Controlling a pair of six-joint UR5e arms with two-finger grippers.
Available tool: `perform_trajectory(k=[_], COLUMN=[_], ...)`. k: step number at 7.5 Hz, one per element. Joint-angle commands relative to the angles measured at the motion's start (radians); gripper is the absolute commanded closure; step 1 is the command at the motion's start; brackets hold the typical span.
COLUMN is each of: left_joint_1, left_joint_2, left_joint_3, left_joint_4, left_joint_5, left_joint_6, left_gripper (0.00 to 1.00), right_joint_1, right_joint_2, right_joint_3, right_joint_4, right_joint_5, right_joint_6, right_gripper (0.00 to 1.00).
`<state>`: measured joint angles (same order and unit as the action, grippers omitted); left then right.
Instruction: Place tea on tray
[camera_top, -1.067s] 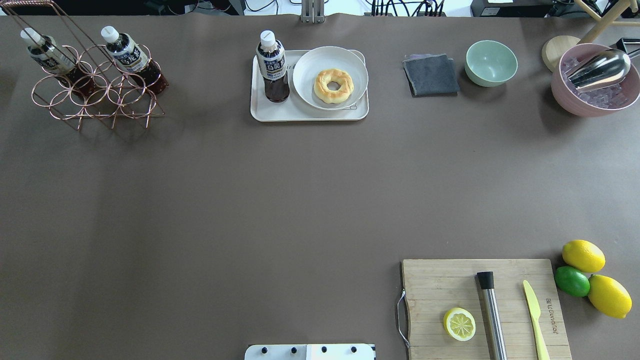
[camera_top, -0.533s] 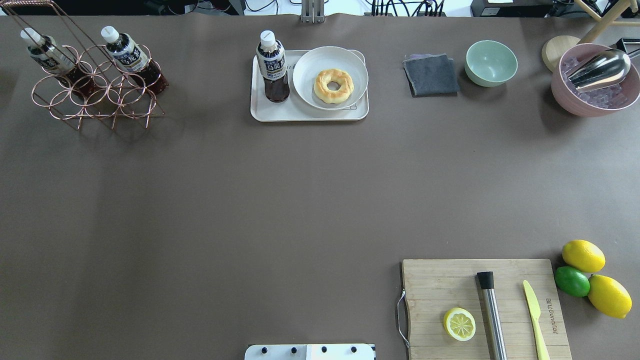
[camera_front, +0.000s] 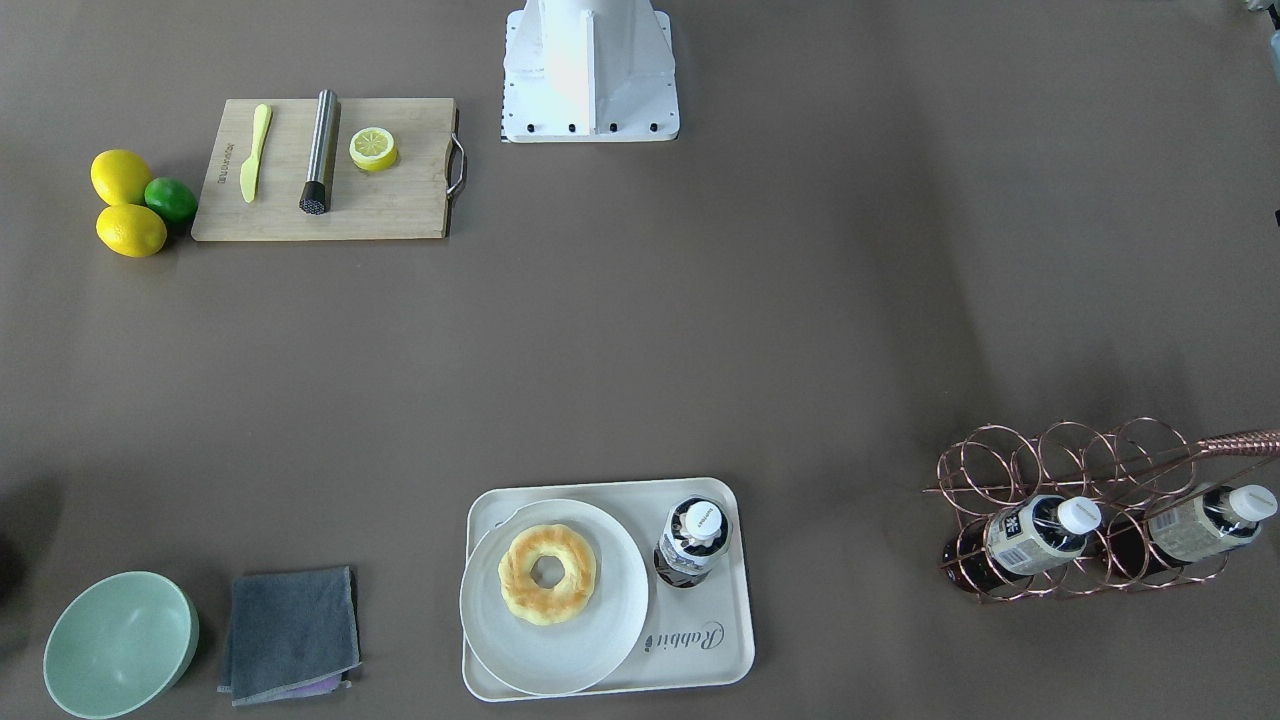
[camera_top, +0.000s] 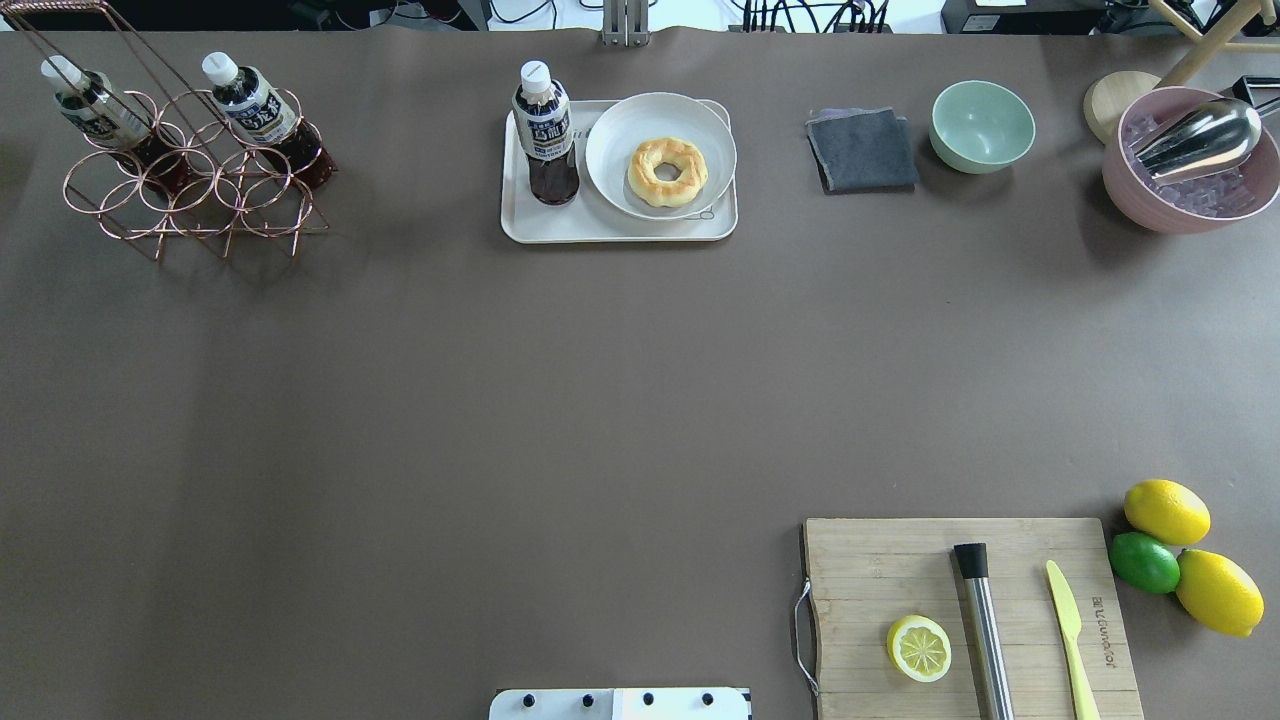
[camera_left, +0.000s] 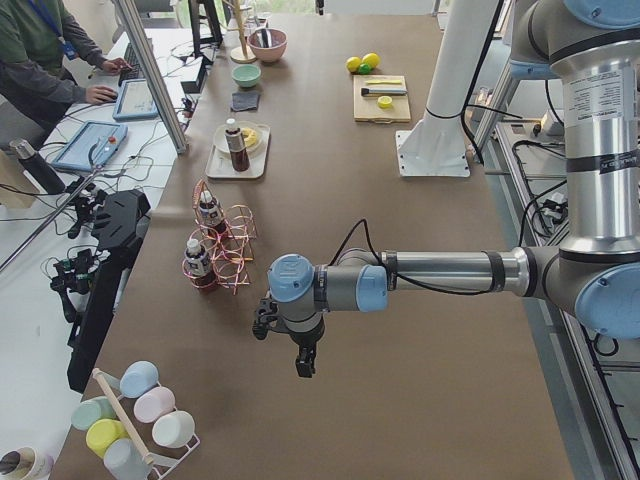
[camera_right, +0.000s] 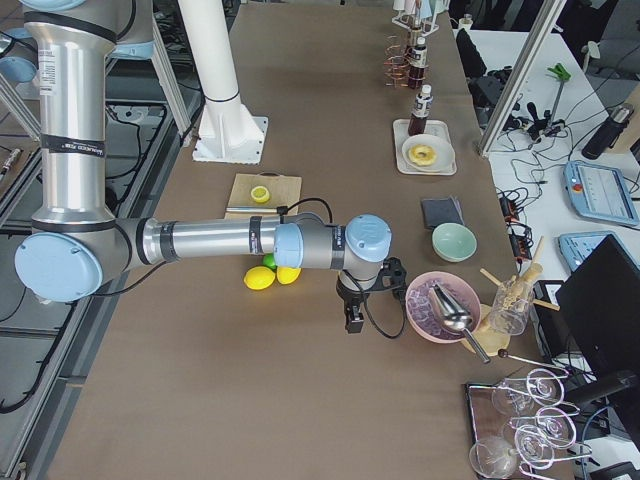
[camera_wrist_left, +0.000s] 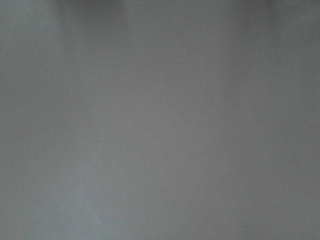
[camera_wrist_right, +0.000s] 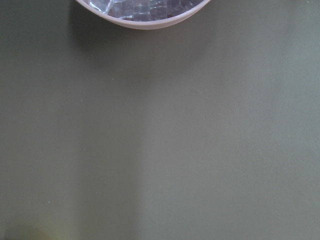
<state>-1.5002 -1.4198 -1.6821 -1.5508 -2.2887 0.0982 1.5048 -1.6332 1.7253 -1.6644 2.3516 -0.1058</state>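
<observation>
One tea (camera_top: 545, 130) stands upright on the left end of the cream tray (camera_top: 560, 228), beside a white plate. From the front, the tea (camera_front: 690, 545) stands above the tray's (camera_front: 700, 640) "Rabbit" lettering. Two more tea bottles (camera_top: 255, 110) (camera_top: 90, 105) lie slanted in the copper wire rack (camera_top: 190, 195) at the far left. My left gripper (camera_left: 303, 365) hangs over bare table off the left end, showing only in the exterior left view. My right gripper (camera_right: 352, 322) hangs near the pink bowl, showing mainly in the exterior right view. I cannot tell whether either is open or shut.
The plate (camera_top: 620, 190) holds a doughnut (camera_top: 667, 171). A grey cloth (camera_top: 862, 150), a green bowl (camera_top: 982, 125) and a pink ice bowl (camera_top: 1190, 205) with a scoop line the far edge. A cutting board (camera_top: 870, 570) and citrus fruit (camera_top: 1165, 510) sit near right.
</observation>
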Motion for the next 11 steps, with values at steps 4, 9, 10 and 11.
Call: perform_trajectory(k=[4, 9, 10, 11], left_joint_1=[0.000, 0.000, 0.000, 0.000], left_joint_2=[0.001, -0.001, 0.001, 0.001], left_joint_3=[0.001, -0.001, -0.002, -0.002], left_joint_4=[0.003, 0.005, 0.003, 0.001], left_joint_5=[0.000, -0.002, -0.003, -0.002], left_joint_6=[0.000, 0.000, 0.000, 0.000], left_gripper=[0.02, 0.02, 0.02, 0.02], right_joint_1=[-0.002, -0.006, -0.006, -0.006], right_joint_2=[0.003, 0.003, 0.007, 0.007], right_joint_3=[0.002, 0.002, -0.001, -0.003], right_joint_4=[0.000, 0.000, 0.000, 0.000], right_joint_5=[0.002, 0.000, -0.005, -0.049], right_joint_6=[0.000, 0.000, 0.000, 0.000], right_gripper=[0.00, 0.00, 0.00, 0.00])
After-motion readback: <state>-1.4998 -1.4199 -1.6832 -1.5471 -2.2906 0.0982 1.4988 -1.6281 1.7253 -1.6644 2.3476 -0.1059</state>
